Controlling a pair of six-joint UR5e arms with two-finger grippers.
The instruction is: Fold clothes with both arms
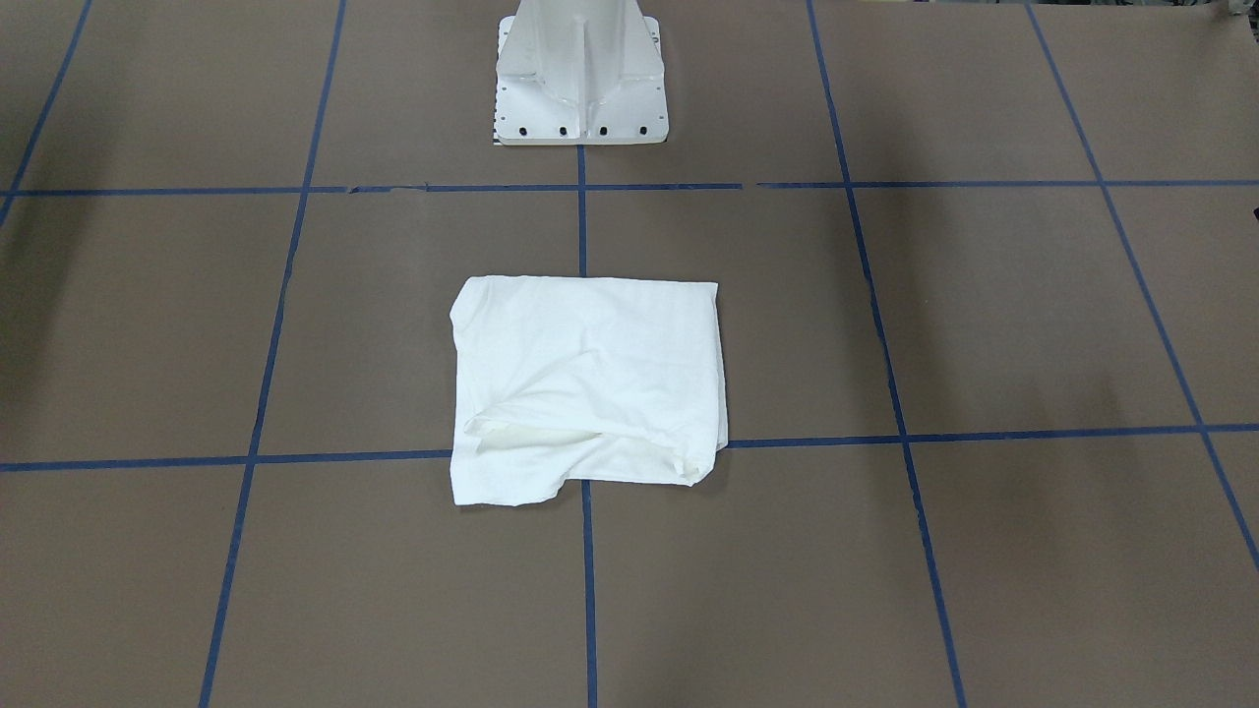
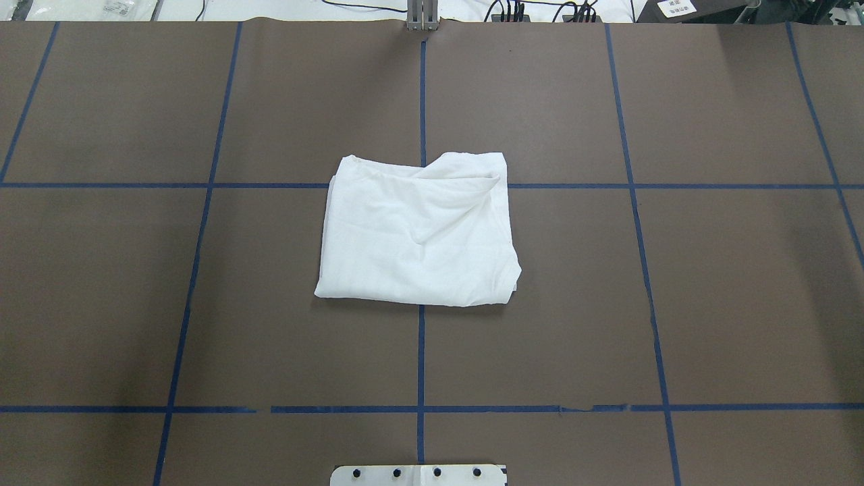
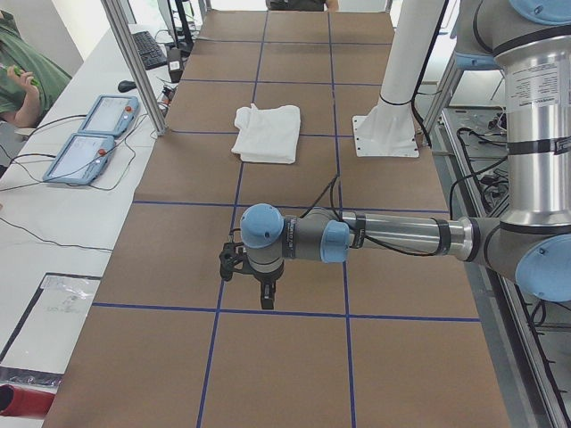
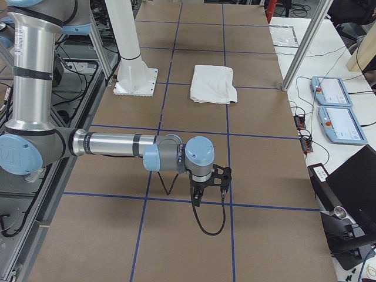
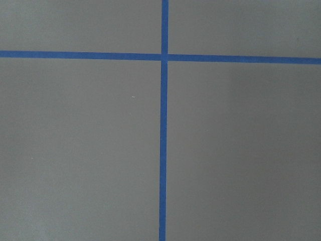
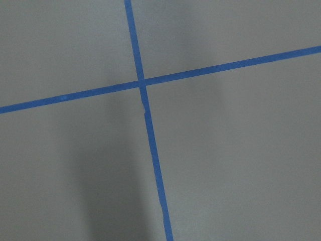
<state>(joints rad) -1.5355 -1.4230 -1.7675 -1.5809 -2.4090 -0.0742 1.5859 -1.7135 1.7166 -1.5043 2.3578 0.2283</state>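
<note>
**Item 1 – T-shirt** [image 2: 418, 233], white, qty 1. Is lying folded into a rough rectangle at table centre, overhead view. Is straddling the centre tape line running 12–6 o'clock; cross line is passing under its 12 o'clock edge. That edge is sitting uneven, w/ a dip in the middle and a loose flap at approx. 1 o'clock. The 6 o'clock edge is lying straight. No print or collar showing.

**Item 2 – left arm** [image 3: 393, 236], grey tube, blue caps. Is reaching out well above the table, left side view. The left gripper [image 3: 265, 301] is pointing down well above a tape line, w/ the shirt well apart at its 12 o'clock. Jaw opening: wide open. Not touching the cloth.

**Item 3 – right arm** [image 4: 111, 144]. Is stretching out likewise, right side view. The right gripper [image 4: 196, 198] is pointing down near a tape line, w/ the shirt well apart at 12 o'clock. Jaw opening: wide open. Not touching the cloth.

**Item 4 – table** [image 2: 709, 270], brown cover w/ blue tape grid [image 5: 163, 150]. Both wrist cams are showing only cover and one tape crossing each.

**Item 5 – pedestal** [image 1: 580, 79], white. Is standing at 6 o'clock of the shirt, overhead view.

**Item 6 – misc.** Two pendants [image 3: 94, 134] are lying on the side bench; a person's green sleeve [image 3: 18, 71] is showing at approx. 10 o'clock, left side view.
</note>
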